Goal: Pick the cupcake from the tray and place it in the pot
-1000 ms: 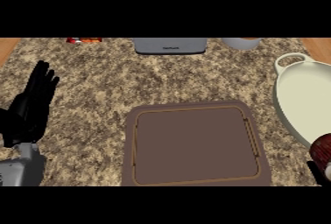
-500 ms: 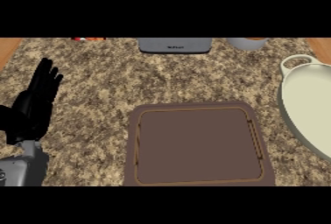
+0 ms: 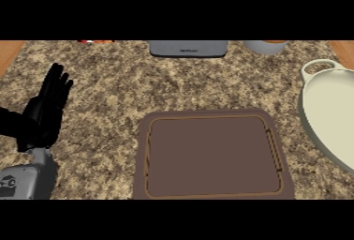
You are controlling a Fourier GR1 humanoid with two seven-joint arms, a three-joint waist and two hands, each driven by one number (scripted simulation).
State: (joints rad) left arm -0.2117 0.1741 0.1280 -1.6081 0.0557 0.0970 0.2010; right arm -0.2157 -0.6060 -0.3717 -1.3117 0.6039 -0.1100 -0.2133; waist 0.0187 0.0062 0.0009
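Observation:
The brown tray point(image 3: 211, 123) lies flat in the middle of the counter with nothing on it. A cream pot point(image 3: 330, 117) with a loop handle stands at the right edge, partly cut off, and its visible inside holds nothing. No cupcake shows anywhere in the head view. My left hand point(image 3: 43, 117) rests open at the left, fingers straight and pointing up, well clear of the tray. My right hand is out of view.
A grey appliance point(image 3: 188, 48) sits at the back centre, with a grey cup point(image 3: 265, 46) to its right and a small red item point(image 3: 95, 41) at the back left. Speckled granite counter point(image 3: 117, 79) lies between my left hand and the tray.
One second ago my right hand showed at the lower right holding a dark reddish cupcake by the pot; both have since left the view. My left hand barely moved.

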